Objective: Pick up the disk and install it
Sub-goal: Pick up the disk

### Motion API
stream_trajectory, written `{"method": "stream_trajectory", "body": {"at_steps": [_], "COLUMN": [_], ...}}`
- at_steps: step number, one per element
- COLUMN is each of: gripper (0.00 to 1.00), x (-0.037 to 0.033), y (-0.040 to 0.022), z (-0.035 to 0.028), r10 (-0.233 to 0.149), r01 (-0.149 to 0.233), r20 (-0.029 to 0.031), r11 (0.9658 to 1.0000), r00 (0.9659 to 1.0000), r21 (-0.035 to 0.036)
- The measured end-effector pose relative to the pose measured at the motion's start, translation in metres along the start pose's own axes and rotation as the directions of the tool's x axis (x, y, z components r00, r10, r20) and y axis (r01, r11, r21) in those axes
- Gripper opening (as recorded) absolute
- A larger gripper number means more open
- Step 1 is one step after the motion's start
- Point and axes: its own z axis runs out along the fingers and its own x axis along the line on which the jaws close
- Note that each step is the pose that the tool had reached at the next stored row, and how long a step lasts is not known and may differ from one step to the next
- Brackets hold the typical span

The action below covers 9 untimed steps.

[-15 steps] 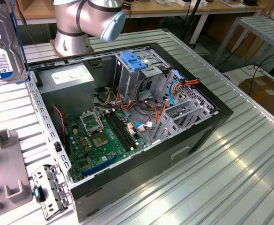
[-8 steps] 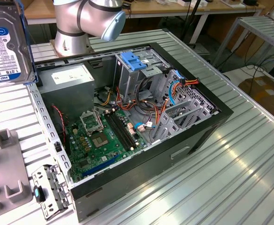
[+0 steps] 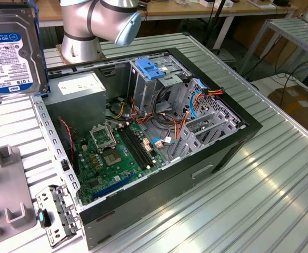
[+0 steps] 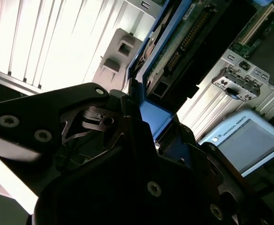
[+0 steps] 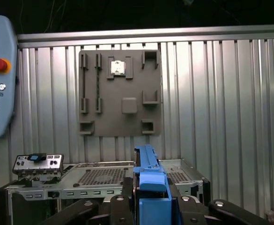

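Disk (image 3: 10,52) hangs raised at the exterior view's left, clamped edge-on in the gripper (image 5: 148,199), fingers closed against its blue rails. Below sits the open computer case (image 3: 232,138), with the drive cage (image 3: 161,84) deeper in. Risk: the narrow grip on plastic lets it tilt or slip, and loose cables (image 3: 195,99) by the cage could snag it.
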Motion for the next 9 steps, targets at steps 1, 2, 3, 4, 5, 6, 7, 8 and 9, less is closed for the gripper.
{"method": "stream_trajectory", "body": {"at_steps": [1, 2, 3, 4, 5, 6, 7, 8, 9], "gripper": [0.37, 0.37, 0.37, 0.37, 0.37, 0.37, 0.37, 0.37, 0.37], "x": [0.0001, 0.0002, 0.0003, 0.0004, 0.0006, 0.0007, 0.0008, 0.0008, 0.0009], "y": [-0.0035, -0.0057, -0.0076, -0.0107, -0.0146, -0.0179, -0.0208, -0.0227, -0.0243], "z": [0.0000, 0.0000, 0.0000, 0.0000, -0.0001, -0.0001, -0.0001, -0.0002, -0.0002], "r10": [0.000, 0.000, 0.000, 0.000, 0.000, 0.000, 0.000, 0.000, 0.000], "r01": [0.000, 0.000, 0.000, 0.000, 0.000, 0.000, 0.000, 0.000, 0.000], "r20": [0.0001, 0.0001, 0.0001, 0.0001, -0.0001, 0.0000, 0.0000, 0.0000, -0.0001], "r11": [1.0000, 1.0000, 1.0000, 1.0000, 1.0000, 1.0000, 1.0000, 1.0000, 1.0000], "r00": [1.0000, 1.0000, 1.0000, 1.0000, 1.0000, 1.0000, 1.0000, 1.0000, 1.0000], "r21": [0.0001, 0.0000, 0.0000, 0.0001, 0.0000, 0.0000, 0.0000, 0.0000, -0.0001]}}
